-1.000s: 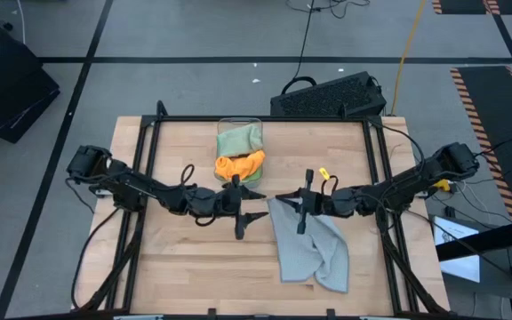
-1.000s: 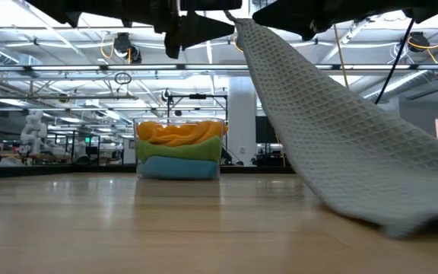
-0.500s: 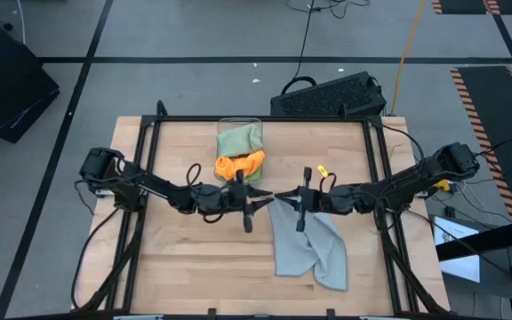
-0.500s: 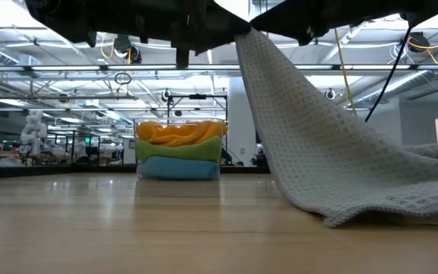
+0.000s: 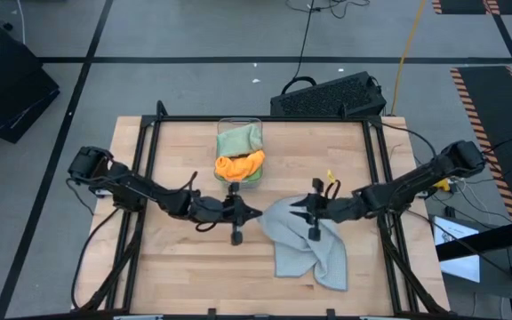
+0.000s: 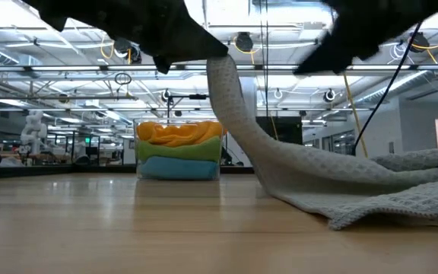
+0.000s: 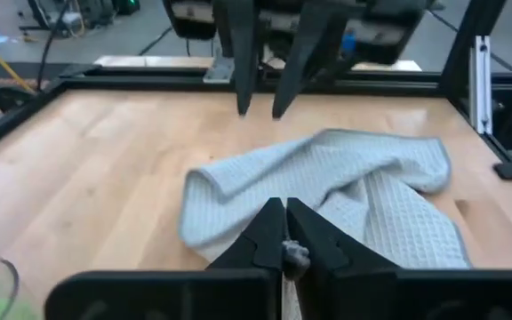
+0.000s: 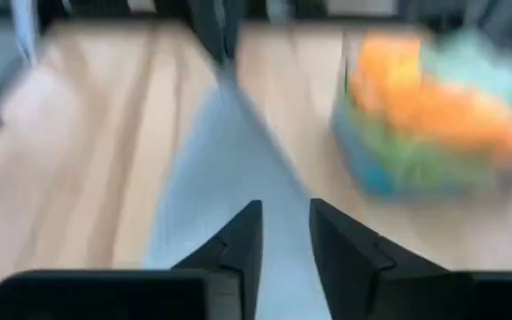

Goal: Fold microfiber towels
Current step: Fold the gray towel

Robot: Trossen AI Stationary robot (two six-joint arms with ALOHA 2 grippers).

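Left hand (image 5: 254, 213) pinches the grey towel's (image 5: 309, 253) raised corner; right hand (image 5: 299, 208) hovers alongside, fingers apart.

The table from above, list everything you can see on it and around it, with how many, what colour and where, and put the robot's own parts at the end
Grey towel: one, light grey, crumpled on the table's right-centre, one corner lifted.
Clear bin: one, transparent, at the table's far middle.
Towels in the bin: orange on top at the near end, sage green behind it, blue at the bottom in the low view.
Table: one, light wood, black frame around it.
Case with a handle: one, black, on the floor beyond the table.
Left gripper: shut on the grey towel's lifted corner.
Right gripper: jaws apart, over the grey towel.
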